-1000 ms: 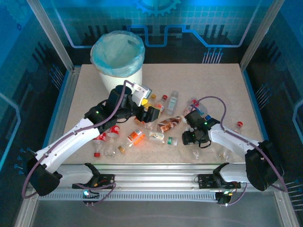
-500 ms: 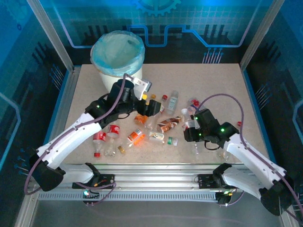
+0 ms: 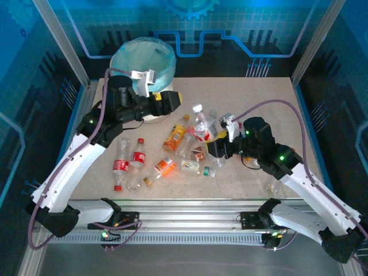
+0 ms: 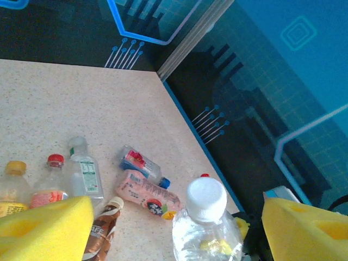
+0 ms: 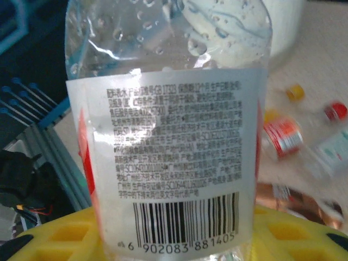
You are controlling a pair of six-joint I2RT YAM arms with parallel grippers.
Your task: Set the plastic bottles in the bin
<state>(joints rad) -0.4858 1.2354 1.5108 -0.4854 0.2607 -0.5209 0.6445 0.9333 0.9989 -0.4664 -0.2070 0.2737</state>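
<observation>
My right gripper is shut on a clear plastic bottle with a white cap and a white and red label, held upright above the table's middle. Its yellow pads press the bottle's base. My left gripper hangs raised beside the bin, a white bucket with a light-blue liner. Its yellow pads stand wide apart and open, with nothing gripped. Past them the held bottle's white cap shows. Several other bottles lie on the table, among them an orange one and two red-labelled ones.
More bottles lie right of centre: a pink one, a red and blue one, a brown one and a clear white-labelled one. A clear bottle lies near the front right. Blue rails edge the table.
My right gripper closed on the clear bottle and lifted it toward the middle. My left arm rose from the bottle pile and swung back left toward the bin.
</observation>
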